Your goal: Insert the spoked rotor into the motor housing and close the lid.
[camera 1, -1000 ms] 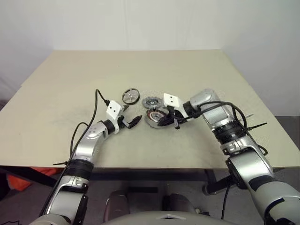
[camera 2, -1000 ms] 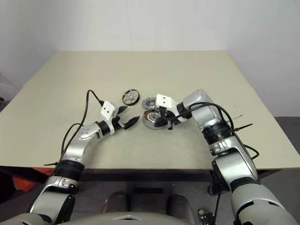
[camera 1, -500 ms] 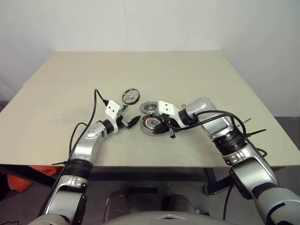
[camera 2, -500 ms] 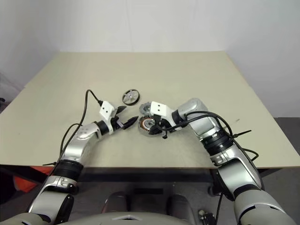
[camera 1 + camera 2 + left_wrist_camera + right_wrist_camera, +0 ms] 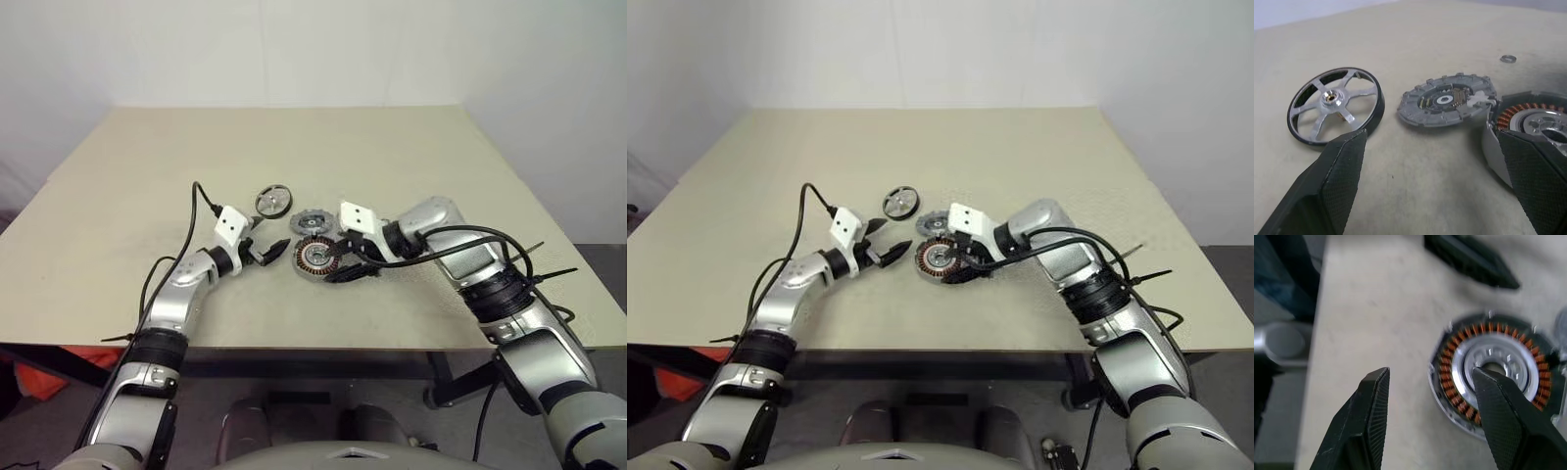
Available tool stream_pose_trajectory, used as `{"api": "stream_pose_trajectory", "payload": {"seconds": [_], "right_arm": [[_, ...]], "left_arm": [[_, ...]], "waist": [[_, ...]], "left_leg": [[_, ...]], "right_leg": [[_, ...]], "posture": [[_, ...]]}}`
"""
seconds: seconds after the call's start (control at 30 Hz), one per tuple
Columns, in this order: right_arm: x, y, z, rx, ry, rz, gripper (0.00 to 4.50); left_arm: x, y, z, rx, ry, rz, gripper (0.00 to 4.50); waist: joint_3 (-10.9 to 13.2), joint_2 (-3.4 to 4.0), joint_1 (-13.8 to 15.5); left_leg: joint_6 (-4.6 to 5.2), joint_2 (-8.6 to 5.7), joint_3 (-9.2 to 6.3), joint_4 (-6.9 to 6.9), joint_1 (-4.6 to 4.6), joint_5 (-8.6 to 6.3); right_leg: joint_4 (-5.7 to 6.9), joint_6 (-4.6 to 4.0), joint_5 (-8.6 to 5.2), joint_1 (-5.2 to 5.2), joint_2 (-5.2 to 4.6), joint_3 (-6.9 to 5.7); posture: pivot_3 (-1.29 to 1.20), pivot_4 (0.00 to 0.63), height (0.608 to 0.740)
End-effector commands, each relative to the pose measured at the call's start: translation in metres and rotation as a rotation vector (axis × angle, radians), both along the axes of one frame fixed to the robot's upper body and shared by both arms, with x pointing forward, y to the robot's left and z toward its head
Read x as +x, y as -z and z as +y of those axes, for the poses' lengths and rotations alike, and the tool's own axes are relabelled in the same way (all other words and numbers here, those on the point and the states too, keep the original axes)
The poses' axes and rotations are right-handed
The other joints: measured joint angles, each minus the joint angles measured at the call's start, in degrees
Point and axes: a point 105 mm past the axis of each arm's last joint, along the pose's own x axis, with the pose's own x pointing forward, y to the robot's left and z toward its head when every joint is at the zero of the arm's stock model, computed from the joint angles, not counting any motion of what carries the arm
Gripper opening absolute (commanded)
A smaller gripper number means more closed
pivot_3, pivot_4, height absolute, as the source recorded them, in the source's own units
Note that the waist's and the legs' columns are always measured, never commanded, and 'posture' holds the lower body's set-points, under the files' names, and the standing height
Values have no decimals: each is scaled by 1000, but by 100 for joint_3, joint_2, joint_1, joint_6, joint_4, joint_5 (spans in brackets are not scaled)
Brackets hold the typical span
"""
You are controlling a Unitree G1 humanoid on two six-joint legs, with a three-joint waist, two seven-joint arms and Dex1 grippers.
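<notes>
**A:** Risk from the head view? Motor housing (image 5: 316, 257) lies mid-table toward the near edge; right gripper (image 5: 345, 267), parted and empty, could nudge it.

**B:** Left wrist view: spoked rotor (image 5: 1335, 105), shiny with dark rim, and notched grey lid (image 5: 1446, 98) lie apart. Left gripper (image 5: 1435, 181) gapes empty.

**A:** Right wrist view: copper windings ring a silver hub.

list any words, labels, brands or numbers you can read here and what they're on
None can be read: no text shows on the spoked rotor, the lid, the motor housing, the table or either arm's white wrist block.
</notes>
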Motion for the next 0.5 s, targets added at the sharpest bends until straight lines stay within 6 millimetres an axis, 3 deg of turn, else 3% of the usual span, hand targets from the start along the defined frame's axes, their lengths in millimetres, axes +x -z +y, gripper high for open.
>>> {"api": "stream_pose_trajectory", "payload": {"seconds": [0.03, 0.13, 0.23, 0.5], "right_arm": [[7, -32, 2, 101, 28, -106, 2735], [29, -41, -6, 170, 161, -188, 2735], [70, -36, -39, 200, 435, -315, 2735], [87, 1, -111, 233, 809, -249, 2735]], "left_arm": [[2, -15, 1, -26, 12, -40, 4500], [0, -15, 0, -32, 28, -36, 4500], [-6, -14, -1, -26, 66, -21, 4500], [-6, -14, 8, 11, 93, -8, 4500]], "waist": [[0, 0, 1], [0, -1, 3], [-2, -3, 0], [-2, -2, -2]], "left_leg": [[0, 0, 0, 0, 0, 0], [0, -2, 0, 0, 2, 0], [-15, -3, 1, 1, 6, 8], [-19, -10, 0, -4, -2, 11]], "right_leg": [[0, 0, 0, 0, 0, 0], [1, 0, 0, 0, -1, 1], [2, 0, 0, 6, -2, 2], [-4, 0, 0, 5, -4, 2]], "posture": [[0, 0, 740], [0, 0, 740], [0, 0, 740], [0, 0, 740]]}}
